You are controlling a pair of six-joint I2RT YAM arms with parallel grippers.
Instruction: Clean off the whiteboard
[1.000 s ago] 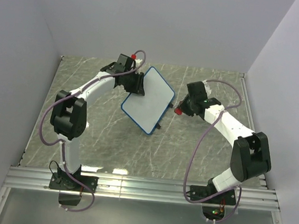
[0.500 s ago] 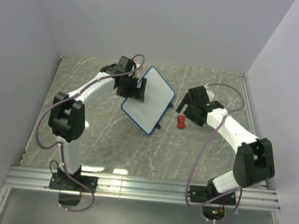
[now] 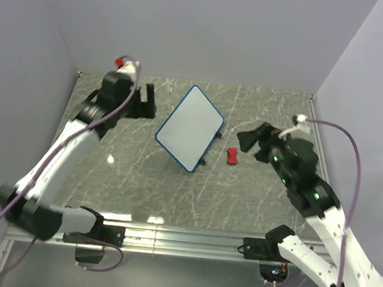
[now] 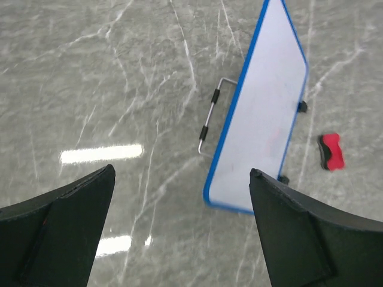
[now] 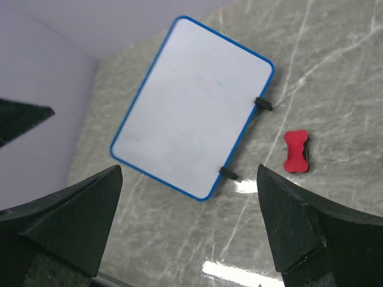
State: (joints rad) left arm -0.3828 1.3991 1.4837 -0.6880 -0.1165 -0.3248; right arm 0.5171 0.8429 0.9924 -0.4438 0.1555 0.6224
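The whiteboard (image 3: 189, 128), white with a blue rim, lies askew in the middle of the table and nothing touches it. Its face (image 5: 191, 104) looks almost bare, with only faint smudges. Two black tabs (image 5: 262, 103) stick out on its right edge, and a wire stand (image 4: 209, 116) pokes out on its left. The red bone-shaped eraser (image 3: 232, 156) lies loose on the table just right of the whiteboard. My left gripper (image 3: 143, 101) hangs open and empty, back left of the whiteboard (image 4: 263, 113). My right gripper (image 3: 246, 140) is open and empty, up above the eraser (image 5: 296, 151).
The grey marble tabletop (image 3: 141, 172) is shut in by pale walls (image 3: 209, 30) at the back and on both sides. A metal rail (image 3: 182, 237) runs along the near edge by the arm bases.
Both grippers have opened and drawn back. The left one let go of the whiteboard's left edge. The right one dropped the eraser, which now lies beside the whiteboard.
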